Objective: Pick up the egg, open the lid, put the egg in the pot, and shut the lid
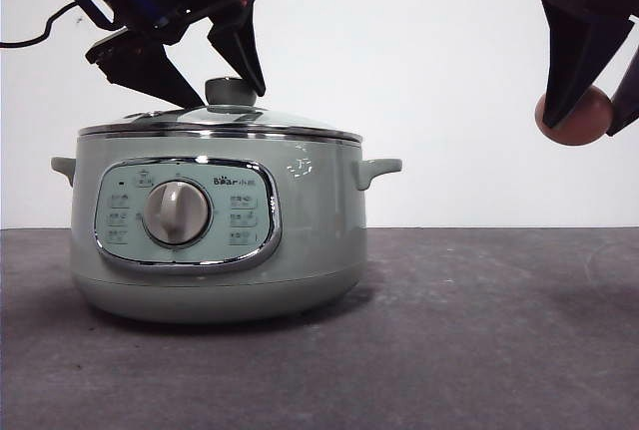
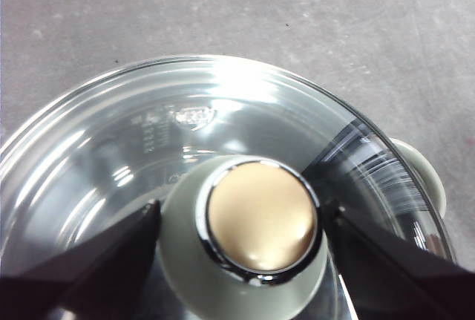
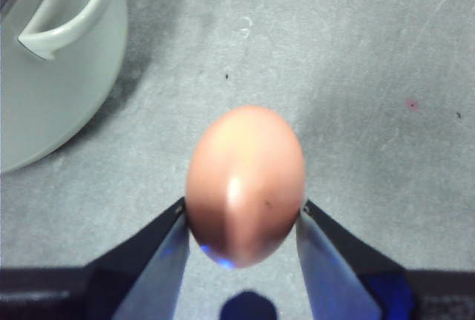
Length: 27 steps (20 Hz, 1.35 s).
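Note:
The pale green pot (image 1: 215, 240) stands on the left of the dark table with the glass lid (image 1: 215, 118) resting level on it. My left gripper (image 1: 230, 99) reaches down over the lid, and its jaws are closing on both sides of the green, silver-capped knob (image 2: 260, 216). My right gripper (image 1: 587, 126) hangs high at the right, well clear of the pot, and is shut on the brown-orange egg (image 1: 574, 116). In the right wrist view the egg (image 3: 245, 186) sits between the two jaws above the table, with the pot's side handle (image 3: 63, 27) off to one side.
The dark grey table (image 1: 479, 330) stretches to the right of the pot under the held egg. A white wall stands behind. The pot's control panel and dial (image 1: 177, 213) face the front camera.

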Available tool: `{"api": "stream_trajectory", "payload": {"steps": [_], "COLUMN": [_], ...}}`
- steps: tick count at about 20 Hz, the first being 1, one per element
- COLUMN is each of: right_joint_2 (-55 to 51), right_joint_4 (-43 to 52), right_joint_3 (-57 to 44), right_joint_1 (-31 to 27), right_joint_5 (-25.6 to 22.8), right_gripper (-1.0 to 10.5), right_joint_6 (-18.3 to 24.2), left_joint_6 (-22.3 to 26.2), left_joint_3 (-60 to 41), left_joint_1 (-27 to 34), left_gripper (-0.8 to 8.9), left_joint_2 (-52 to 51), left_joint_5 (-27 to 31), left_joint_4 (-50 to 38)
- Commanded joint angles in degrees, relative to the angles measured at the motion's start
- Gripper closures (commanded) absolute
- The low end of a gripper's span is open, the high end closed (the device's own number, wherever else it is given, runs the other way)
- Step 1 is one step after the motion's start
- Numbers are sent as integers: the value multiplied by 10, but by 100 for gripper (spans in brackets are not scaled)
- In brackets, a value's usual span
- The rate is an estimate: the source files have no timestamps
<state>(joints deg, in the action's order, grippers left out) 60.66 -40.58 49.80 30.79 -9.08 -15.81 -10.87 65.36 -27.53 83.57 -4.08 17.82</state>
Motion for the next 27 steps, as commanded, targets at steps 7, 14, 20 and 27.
{"api": "stream_trajectory", "payload": {"steps": [7,14,20,27], "right_joint_2": [0,0,39,259], "right_joint_4": [8,43,89,43], "right_joint_3": [0,13,103,333], "right_joint_1": [0,0,2,50], "right_joint_5": [-3,36,157,167], "right_gripper": [959,959,959,959], "right_joint_6": [3,4,16,91], "left_joint_6": [49,51,66,79], "left_joint_3": [0,4,4,4], "left_joint_1": [-10,-10,-10,-10], "left_gripper": [822,822,822,822], "left_joint_2": [3,-72,-229,-388], "left_joint_5": [-4,44,124,239], "left_joint_4": [-5,-19,17,124]}}
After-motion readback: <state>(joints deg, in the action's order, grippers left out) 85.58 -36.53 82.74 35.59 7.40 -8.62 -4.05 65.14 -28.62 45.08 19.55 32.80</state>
